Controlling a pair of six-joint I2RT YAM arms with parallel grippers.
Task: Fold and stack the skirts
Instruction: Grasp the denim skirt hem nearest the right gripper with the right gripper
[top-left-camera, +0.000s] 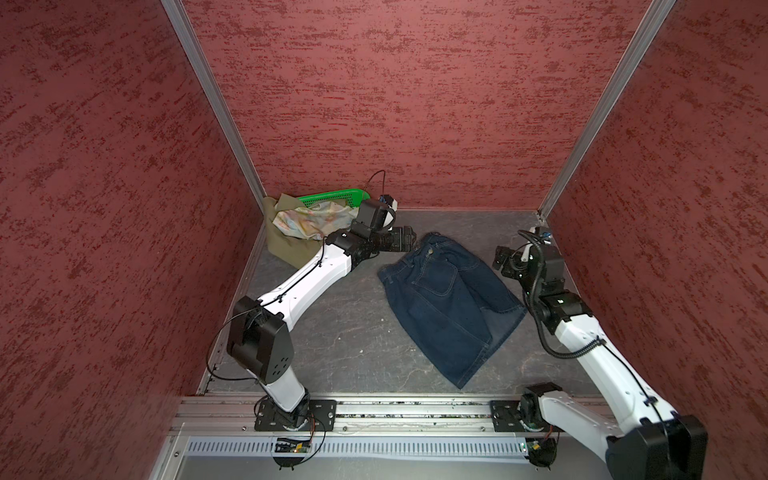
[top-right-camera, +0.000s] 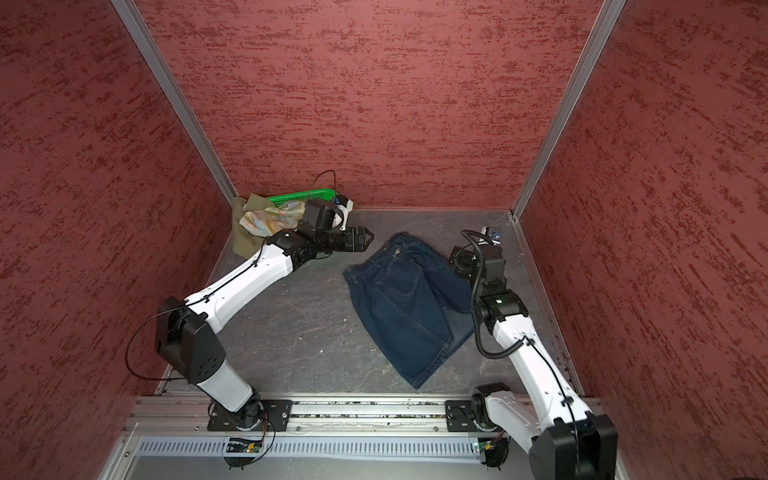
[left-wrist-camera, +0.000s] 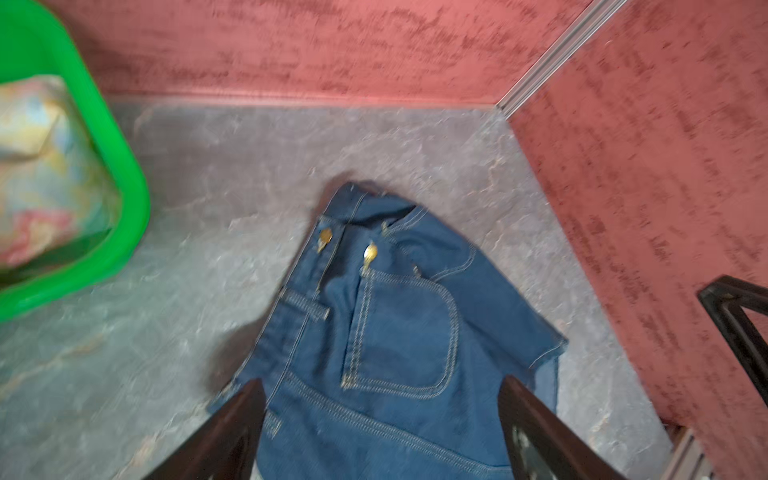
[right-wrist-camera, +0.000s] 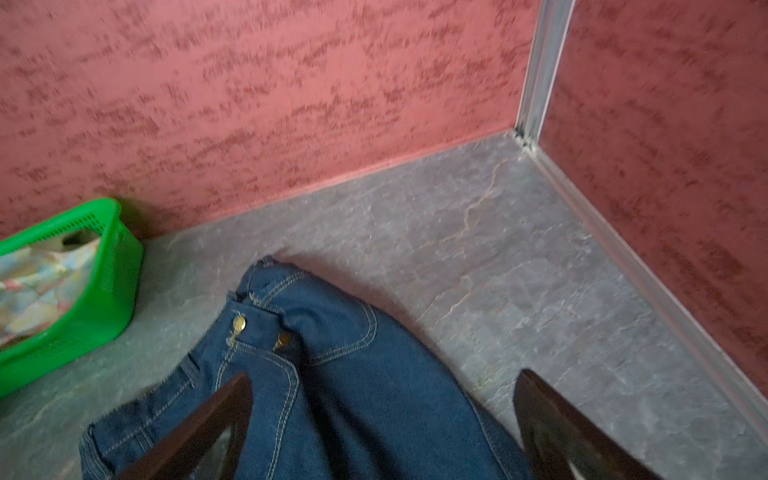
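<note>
My left gripper (top-right-camera: 365, 240) hovers with its fingers apart and nothing between them, just off the waistband corner of the denim skirt (top-left-camera: 449, 307). My right gripper (right-wrist-camera: 384, 376) is also spread wide and empty, over the skirt's other edge near the waist. I think the main risk is the uneven lie of the cloth. The waistband is bunched and one side panel is lapped crookedly over the rest, so a pinch that catches only the top layer could drag that lap open or skew the next fold. The skirt lies on the grey tabletop (top-left-camera: 332, 332) between the two grippers, waist toward the back wall, hem toward me. The floral skirt (top-left-camera: 311, 222) and olive skirt (top-left-camera: 286, 245) are heaped at the green basket (top-left-camera: 332, 197) in the far left corner, close behind my left wrist, which could snag them.
</note>
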